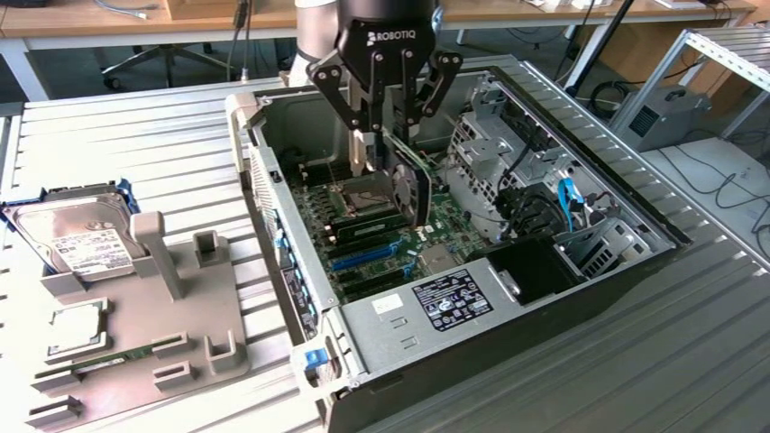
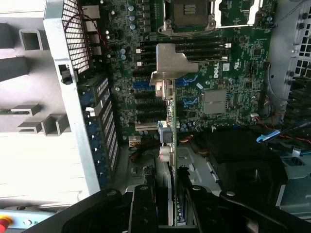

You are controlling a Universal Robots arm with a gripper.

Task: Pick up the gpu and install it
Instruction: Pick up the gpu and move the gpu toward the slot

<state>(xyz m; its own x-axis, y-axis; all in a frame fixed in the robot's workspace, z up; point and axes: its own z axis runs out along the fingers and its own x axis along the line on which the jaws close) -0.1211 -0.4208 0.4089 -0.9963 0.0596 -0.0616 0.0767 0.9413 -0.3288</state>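
So my gripper (image 1: 388,128) (image 2: 172,196) is pointing pretty much straight down into the open PC case (image 1: 626,212), hanging over the middle of it. The fingers are closed partway, pinching the gpu (image 1: 413,194) (image 2: 167,63) by its thin top edge, one finger on each face.

Inside the case the motherboard (image 1: 398,248) (image 2: 233,63) lies flat on the bottom, with the CPU socket (image 1: 361,194) (image 2: 187,12) just beside the card. The power supply (image 1: 452,298) with its label sits at the near end, and blue cables (image 1: 565,194) run along the exterior view's right. Off to the exterior view's left, a grey tray (image 1: 132,361) holds a hard drive (image 1: 78,239) and a silver processor chip (image 1: 72,329).

The gpu stands upright on edge: black face, grey metal bracket at one end. From the wrist it's edge-on, crosswise to the slots (image 2: 187,80). Can't tell if it's touching one.
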